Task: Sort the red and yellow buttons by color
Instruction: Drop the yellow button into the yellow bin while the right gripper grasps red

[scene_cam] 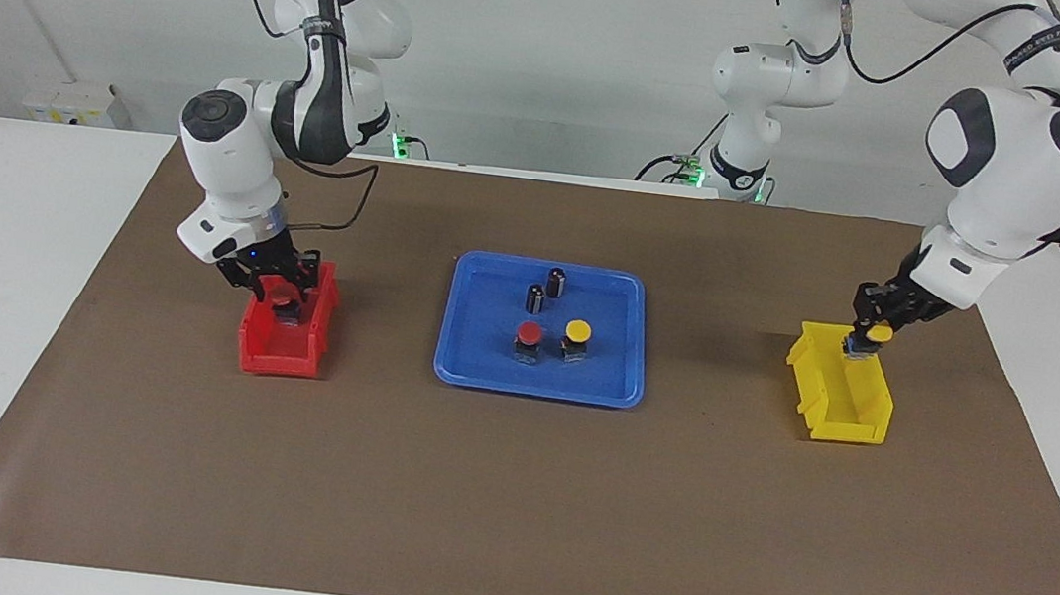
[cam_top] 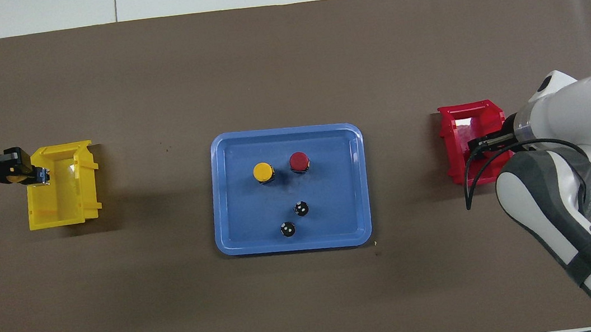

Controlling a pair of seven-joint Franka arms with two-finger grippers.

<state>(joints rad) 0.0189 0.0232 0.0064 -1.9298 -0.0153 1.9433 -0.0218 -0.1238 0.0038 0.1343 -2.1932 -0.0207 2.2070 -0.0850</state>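
A yellow button (scene_cam: 878,333) hangs high up at the yellow bin (scene_cam: 851,414) (cam_top: 62,214), with my left gripper (scene_cam: 864,344) (cam_top: 40,176) shut on it. My right gripper (scene_cam: 283,294) (cam_top: 476,146) is low in the red bin (scene_cam: 279,354) (cam_top: 462,123), with a red button (scene_cam: 288,302) right under it. It is not holding that button. One yellow button (scene_cam: 577,331) (cam_top: 263,172) and one red button (scene_cam: 529,335) (cam_top: 299,161) stand side by side in the blue tray (scene_cam: 456,329) (cam_top: 220,198).
Two capless black cylinders (scene_cam: 556,281) (cam_top: 301,208) stand in the tray, nearer to the robots than the buttons. The tray lies mid-table on a brown mat. The yellow bin sits toward the left arm's end of the table, the red bin toward the right arm's end.
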